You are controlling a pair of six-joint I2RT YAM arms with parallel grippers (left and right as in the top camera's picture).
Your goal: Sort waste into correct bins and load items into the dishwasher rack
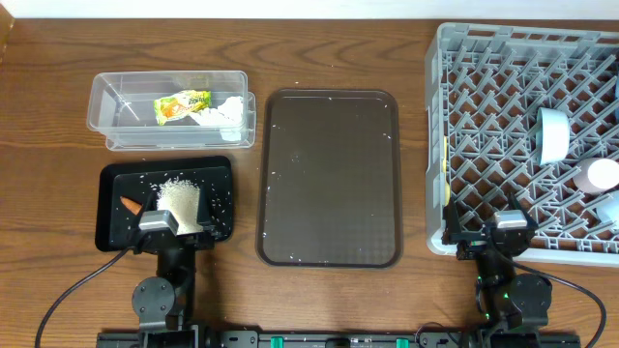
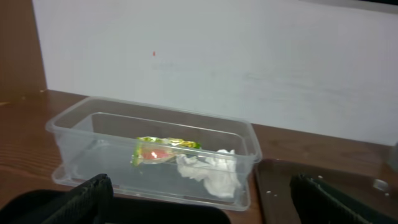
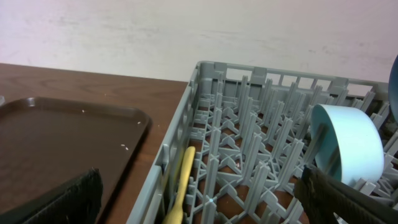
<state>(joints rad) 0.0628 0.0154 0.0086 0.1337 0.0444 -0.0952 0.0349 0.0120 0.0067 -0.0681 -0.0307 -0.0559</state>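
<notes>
Jaws are seen spread wide on both arms, with nothing held between them. In the left wrist view the left gripper (image 2: 200, 190) is aimed at the clear tub (image 2: 68, 142), in which the yellow-green wrapper (image 2: 158, 151) and the crumpled white tissue (image 2: 211, 171) are laid side by side, touching. From overhead, the black tray (image 1: 114, 227) is found just on the robot's side of the tub. A heap of rice grains (image 1: 180, 198) is piled in it, with the carrot stick (image 1: 130, 204) beside the heap toward the tray's left side. Stray grains are scattered around the heap, and the brown serving tray (image 1: 329, 174) is set between the black tray and the dishwasher rack (image 3: 236, 67). The right gripper (image 3: 200, 180) is held at the rack's near left corner. The pale yellow spoon (image 3: 182, 180) is laid along the rack's left wall among the pegs, and the light blue cup (image 3: 348, 146) is set on its side farther right. Two more pale round items are shown overhead at the rack's right edge; one may be the pink cup (image 1: 600, 176).
</notes>
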